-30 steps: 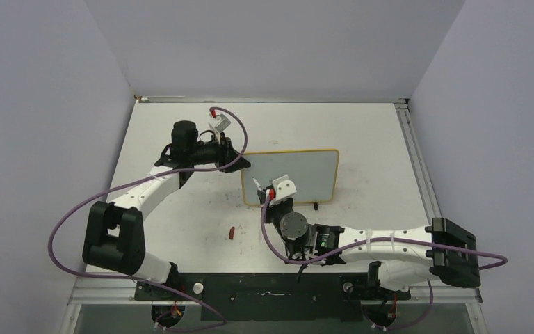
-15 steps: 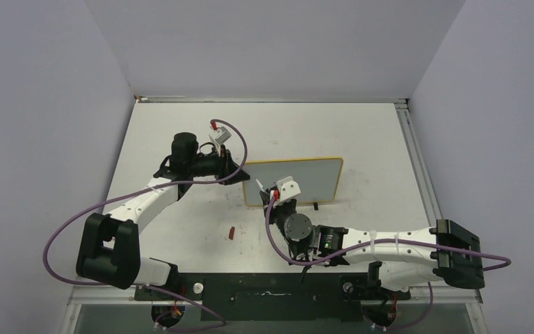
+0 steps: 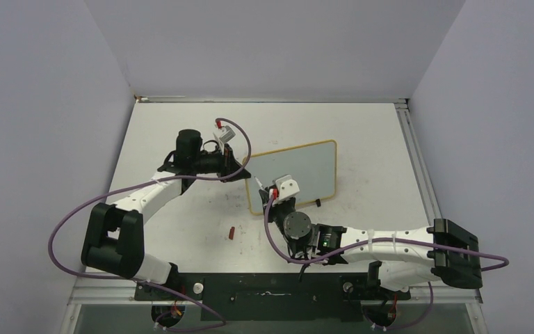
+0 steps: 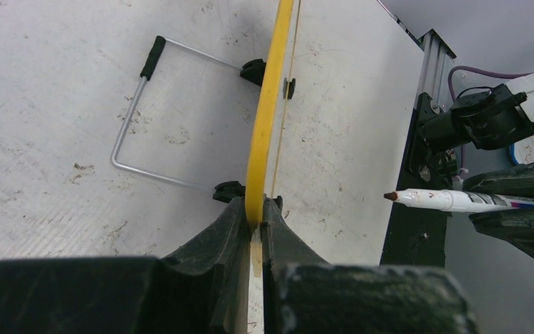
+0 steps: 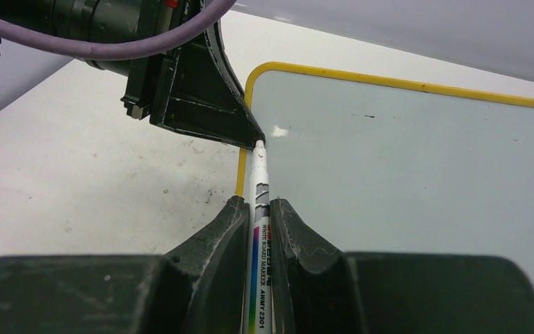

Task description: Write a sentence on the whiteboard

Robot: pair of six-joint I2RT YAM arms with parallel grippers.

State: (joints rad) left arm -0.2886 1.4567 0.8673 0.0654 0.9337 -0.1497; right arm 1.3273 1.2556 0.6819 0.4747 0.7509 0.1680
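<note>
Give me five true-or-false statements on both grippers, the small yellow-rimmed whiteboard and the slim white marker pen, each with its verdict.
1. The left gripper is shut on the yellow rim of the small white-faced whiteboard. True.
2. The right gripper holds the slim white marker pen with its cap on. False: the tip is bare.
3. Red words already cover the board's face. False: the face in view is blank.
4. The marker's tip sits at the board's rim, close beside the left gripper. True.
5. A small red piece lies on the white tabletop, apart from the board. True.
</note>
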